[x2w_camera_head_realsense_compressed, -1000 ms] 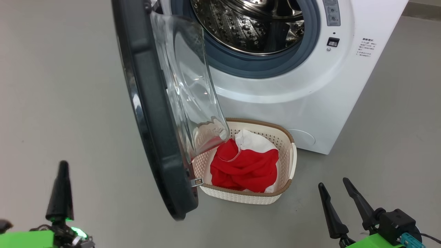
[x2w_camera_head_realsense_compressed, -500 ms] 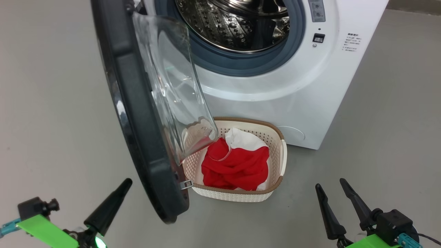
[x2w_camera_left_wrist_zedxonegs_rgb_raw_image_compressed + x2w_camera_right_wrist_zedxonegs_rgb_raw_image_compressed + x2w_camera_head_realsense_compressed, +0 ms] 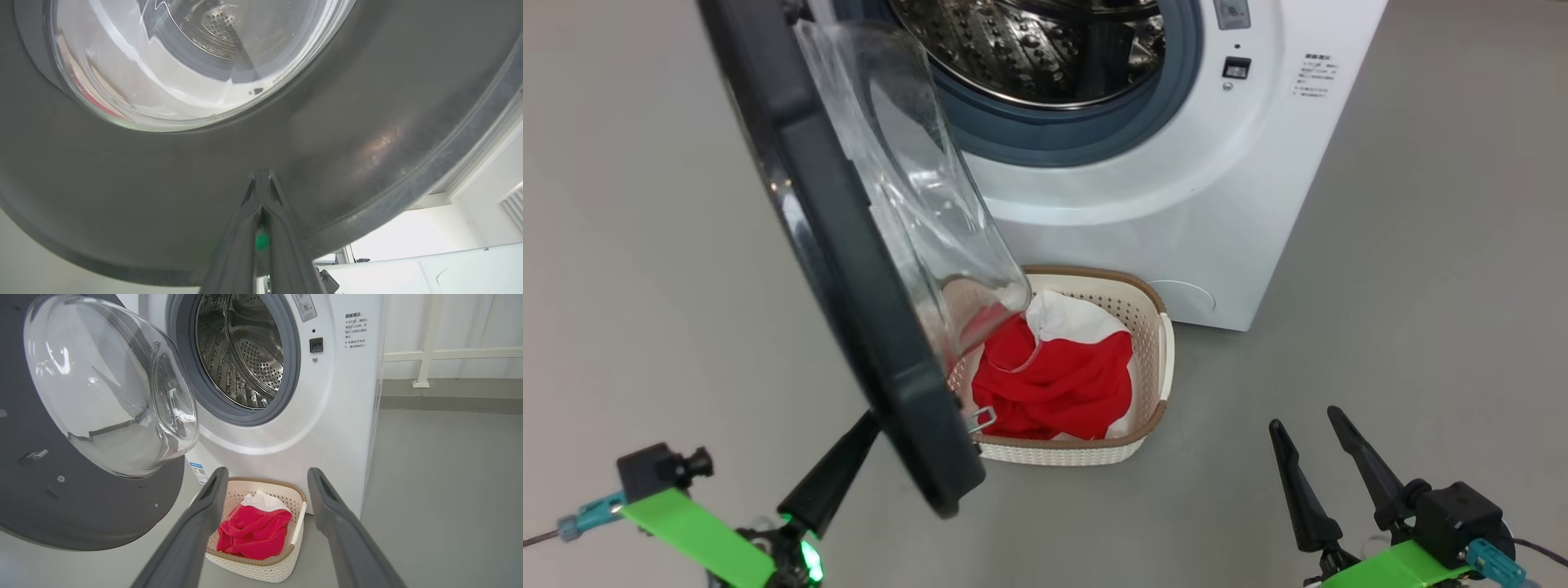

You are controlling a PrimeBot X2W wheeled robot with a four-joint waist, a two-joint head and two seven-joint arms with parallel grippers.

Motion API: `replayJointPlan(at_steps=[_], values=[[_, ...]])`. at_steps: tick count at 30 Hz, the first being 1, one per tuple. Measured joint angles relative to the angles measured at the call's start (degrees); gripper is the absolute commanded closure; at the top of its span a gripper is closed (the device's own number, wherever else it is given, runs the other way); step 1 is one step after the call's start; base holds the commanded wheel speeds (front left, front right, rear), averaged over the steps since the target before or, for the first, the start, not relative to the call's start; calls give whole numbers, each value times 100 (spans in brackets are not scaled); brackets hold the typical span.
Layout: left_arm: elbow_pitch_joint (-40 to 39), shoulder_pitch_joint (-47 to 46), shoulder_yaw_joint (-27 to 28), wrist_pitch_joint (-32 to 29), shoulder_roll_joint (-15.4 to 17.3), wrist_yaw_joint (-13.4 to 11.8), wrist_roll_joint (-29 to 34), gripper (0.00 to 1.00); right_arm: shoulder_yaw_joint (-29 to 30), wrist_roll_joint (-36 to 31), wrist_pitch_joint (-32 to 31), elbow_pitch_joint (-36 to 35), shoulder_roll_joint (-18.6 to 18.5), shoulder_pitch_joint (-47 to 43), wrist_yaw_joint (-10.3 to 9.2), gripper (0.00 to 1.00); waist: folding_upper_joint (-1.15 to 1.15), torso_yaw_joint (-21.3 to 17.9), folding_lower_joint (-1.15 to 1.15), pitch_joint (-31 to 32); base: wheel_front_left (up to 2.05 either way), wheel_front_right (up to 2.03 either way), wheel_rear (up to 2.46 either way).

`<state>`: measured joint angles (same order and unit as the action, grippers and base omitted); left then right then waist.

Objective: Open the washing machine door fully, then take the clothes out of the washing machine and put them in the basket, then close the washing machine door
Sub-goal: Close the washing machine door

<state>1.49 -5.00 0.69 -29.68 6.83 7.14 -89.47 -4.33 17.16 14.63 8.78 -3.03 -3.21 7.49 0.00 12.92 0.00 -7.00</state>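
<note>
Left wrist view: left gripper (image 3: 261,176) pinched together, empty, tips at 6 o'clock on washing machine door (image 3: 122,183) rim. Right gripper (image 3: 1301,418) spread, empty.

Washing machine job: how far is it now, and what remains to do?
Done: the washing machine door stands open, the drum looks empty where visible, and the clothes lie in the basket. In hand: the left end effector, fingers together, points at the door's outer face; contact is unclear. Left: closing the door. The right end effector is open and holds nothing.
</note>
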Motion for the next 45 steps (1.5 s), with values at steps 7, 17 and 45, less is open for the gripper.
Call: replayJointPlan(at_steps=[7, 17, 45], values=[[-91, -346, -376, 316, -179, -2, 189, 100, 10, 8, 0, -25, -1, 135, 0, 0, 0, -228, 0, -141, 0, 0, 0], [67, -1107, -837, 971, -270, -3, 324, 100, 63, 46, 0, -59, 1, 385, 0, 0, 0, -668, 0, -423, 0, 0, 0], [1724, -3899, -1622, 3371, 51, -3, 664, 100, 47, 454, 0, -97, 11, 1076, 0, 0, 0, -2078, 0, -1438, 0, 0, 0]])
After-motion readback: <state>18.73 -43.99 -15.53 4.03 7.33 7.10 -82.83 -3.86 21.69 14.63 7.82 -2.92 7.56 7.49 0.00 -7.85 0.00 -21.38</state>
